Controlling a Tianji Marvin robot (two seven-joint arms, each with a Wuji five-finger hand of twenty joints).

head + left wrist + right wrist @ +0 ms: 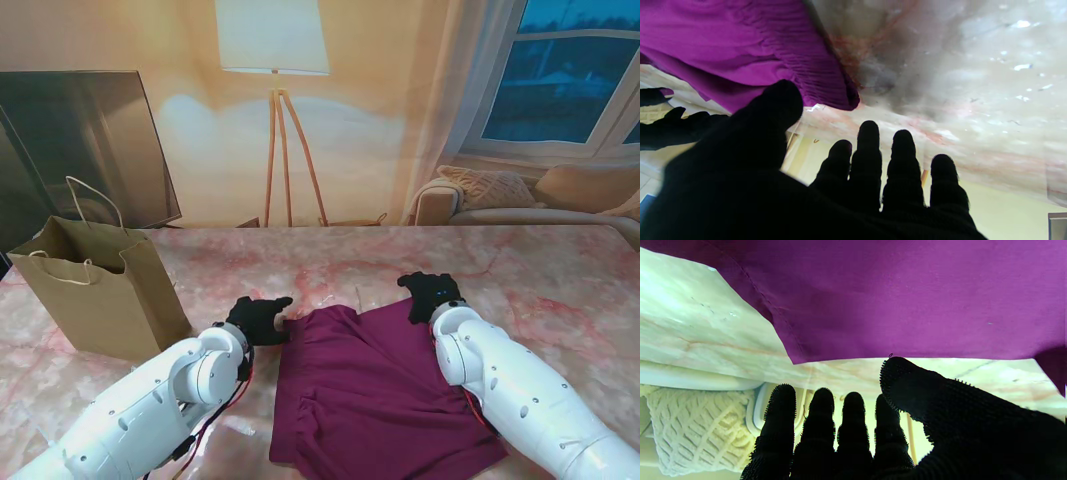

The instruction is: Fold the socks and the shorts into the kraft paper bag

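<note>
**Mia:** What is the biggest thing by the robot's hands?

**Ben:** The purple shorts (375,395). They lie flat on the pink marble table (560,270), between the two arms. The far edge is right by both hands, likely so the robot can take a corner on each side and fold.

**Mia:** Are the hands holding it?

**Ben:** The left hand (258,319) sits at the left far corner, fingers spread wide, thumb by the stretchy waistband (826,83). It grips nothing. The right hand (432,292) sits at the right far corner, fingers also apart, holding nothing.

**Mia:** Where is the bag?

**Ben:** The kraft paper bag (95,290) stands open, out past the left hand. Easy to reach later.

**Mia:** And the socks?

**Ben:** No socks show.

**Mia:** The room?

**Ben:** A floor lamp (275,90), a dark TV (90,140), a sofa (530,195) and a window (570,70) stand far beyond the hands.
</note>
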